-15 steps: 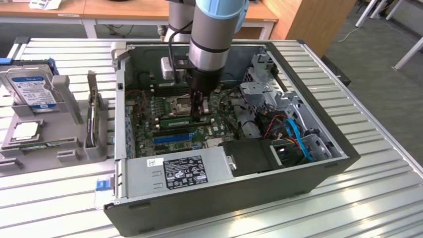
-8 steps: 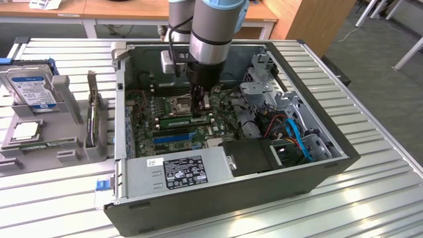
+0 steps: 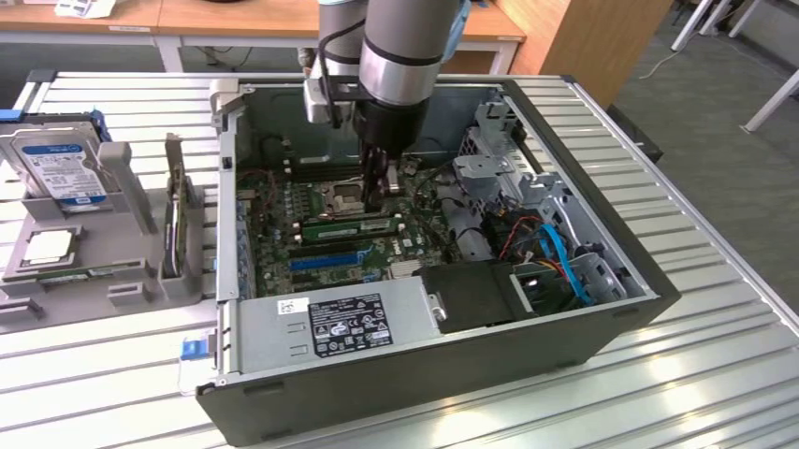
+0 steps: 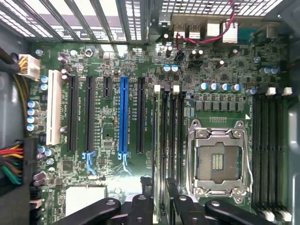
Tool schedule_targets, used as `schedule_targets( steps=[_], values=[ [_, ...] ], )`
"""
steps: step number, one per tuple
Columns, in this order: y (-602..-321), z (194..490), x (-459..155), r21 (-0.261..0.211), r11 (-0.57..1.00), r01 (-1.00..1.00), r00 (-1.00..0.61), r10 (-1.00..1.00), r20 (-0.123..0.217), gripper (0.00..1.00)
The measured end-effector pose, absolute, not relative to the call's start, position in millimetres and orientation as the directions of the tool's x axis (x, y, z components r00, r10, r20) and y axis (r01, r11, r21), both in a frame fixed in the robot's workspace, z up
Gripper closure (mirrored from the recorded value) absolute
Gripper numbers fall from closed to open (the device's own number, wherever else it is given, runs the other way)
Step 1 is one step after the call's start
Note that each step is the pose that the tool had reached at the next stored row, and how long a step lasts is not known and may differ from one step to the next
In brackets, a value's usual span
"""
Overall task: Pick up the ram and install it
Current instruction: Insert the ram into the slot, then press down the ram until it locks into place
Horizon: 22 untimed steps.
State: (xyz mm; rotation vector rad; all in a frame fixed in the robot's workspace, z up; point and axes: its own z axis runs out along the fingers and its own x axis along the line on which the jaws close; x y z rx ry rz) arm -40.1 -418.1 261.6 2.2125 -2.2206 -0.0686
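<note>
Inside the open black metal computer case [image 3: 500, 379], the ram [image 3: 354, 225], a long thin green circuit-board stick with a pale label, stands on edge in a memory slot just on the near side of the empty silver processor socket [image 3: 343, 195]. It looks seated there, likely so its contacts meet the slot. Beside the same socket, the black two-fingered gripper [image 4: 163, 202] points straight down over the slots, fingers parted and released, seemingly grasping nothing.
</note>
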Motion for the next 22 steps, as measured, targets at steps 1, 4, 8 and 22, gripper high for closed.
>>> schedule_targets(
  steps=[1,4,8,22],
  values=[
    [-418.1,264.0,-40.1,0.035,0.003,-0.999,-0.004,-1.0,-0.026,0.75],
    [-418.1,270.6,-40.1,0.035,0.003,-0.999,-0.004,-1.0,-0.027,0.75],
    [-418.1,277.7,-40.0,0.035,0.003,-0.999,-0.004,-1.0,-0.026,0.75],
    [-418.1,290.2,-40.0,0.035,0.003,-0.999,-0.004,-1.0,-0.026,0.75]
  ],
)
